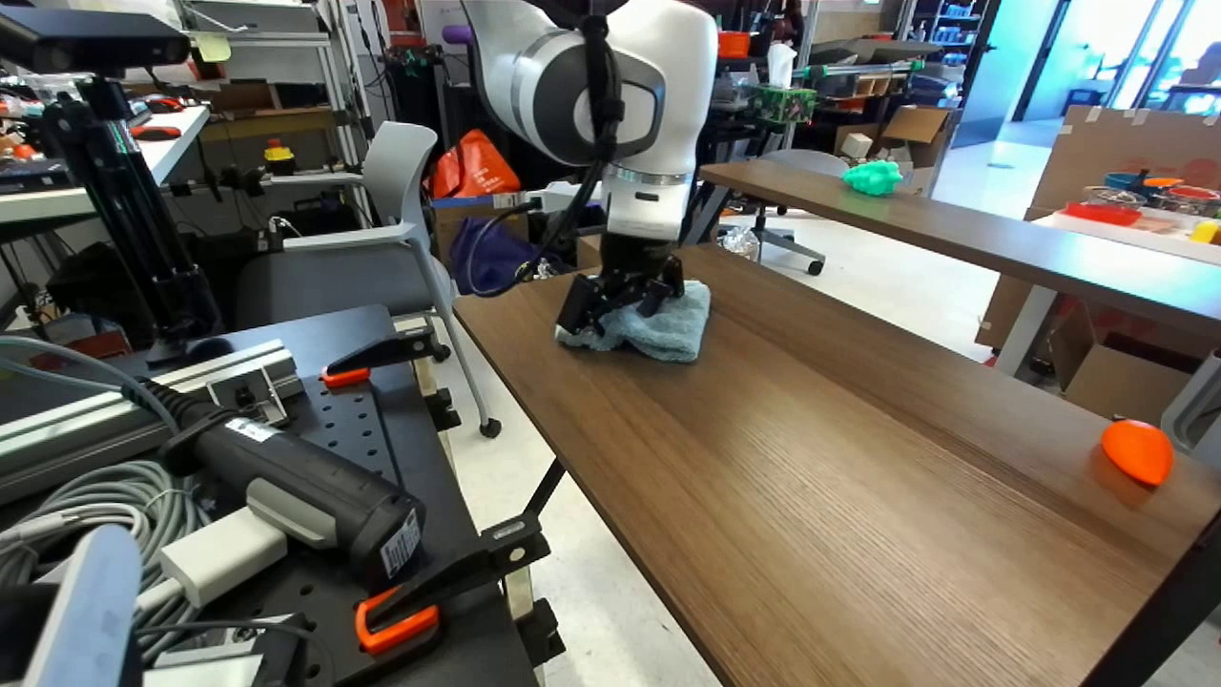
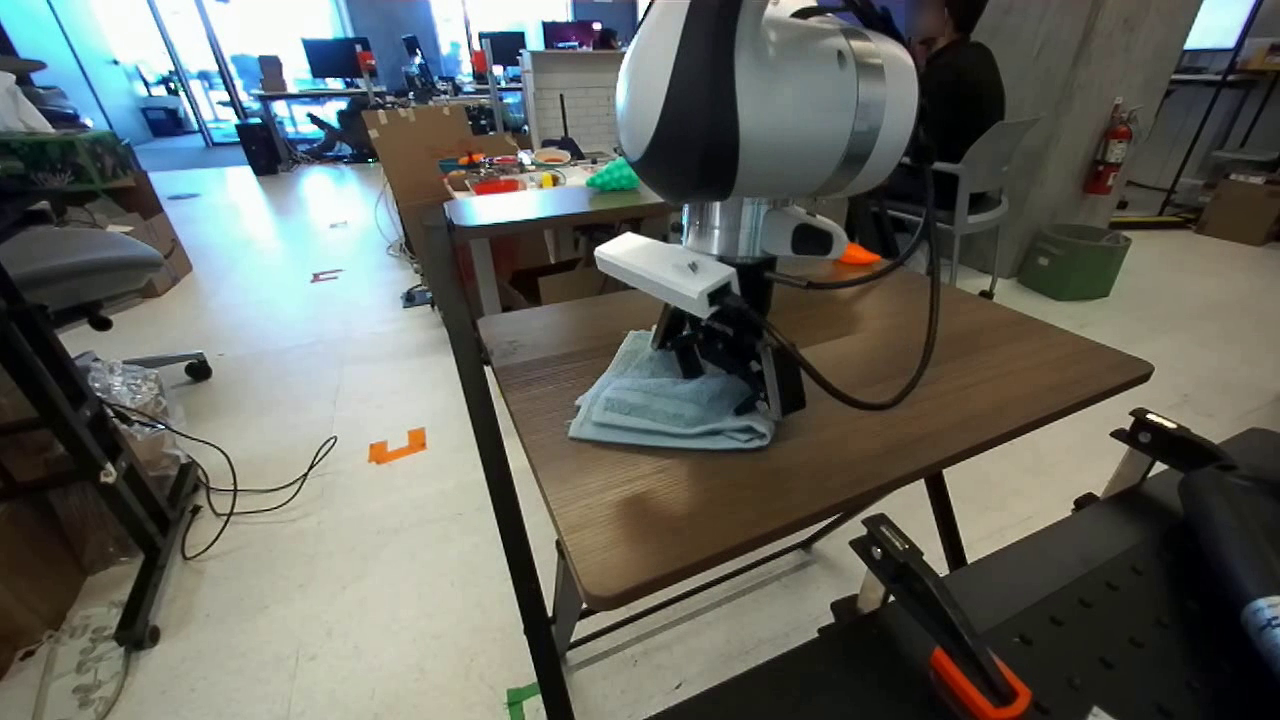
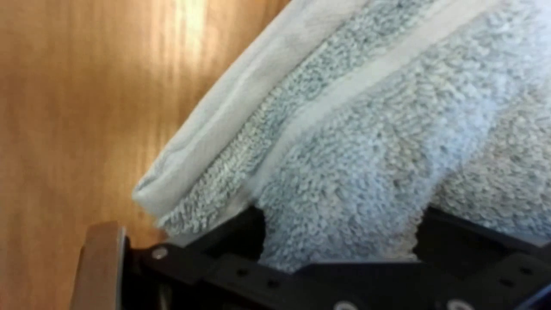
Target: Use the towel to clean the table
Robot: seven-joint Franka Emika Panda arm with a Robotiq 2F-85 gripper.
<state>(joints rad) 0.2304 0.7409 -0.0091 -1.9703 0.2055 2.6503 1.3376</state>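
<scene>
Pale blue terry makes up the folded towel [image 2: 670,405], which lies on the brown wood-grain desk [image 1: 858,496], toward its far left end in an exterior view; at the right end, well apart from the towel, rests an orange teardrop-shaped item [image 1: 1137,452]. White with dark trim, the Panda arm [image 2: 760,110] reaches down over the towel, and its dark claw [image 2: 727,378] touches the top of it. In the wrist view a raised fold of terry bulges between the claw's black fingers [image 3: 232,237], which stand apart; I cannot tell whether they squeeze that fold or only straddle it. One corner, edged with a smooth pale hem, lies to the left there, with wood grain showing beyond. Far right in an exterior view, a second desk [image 1: 1030,243] carries a green lumpy object [image 1: 872,177]. Near left, a black perforated desk [image 1: 477,649] holds a black handheld tool [image 1: 310,477] and two orange-ended clamps [image 1: 477,568].
</scene>
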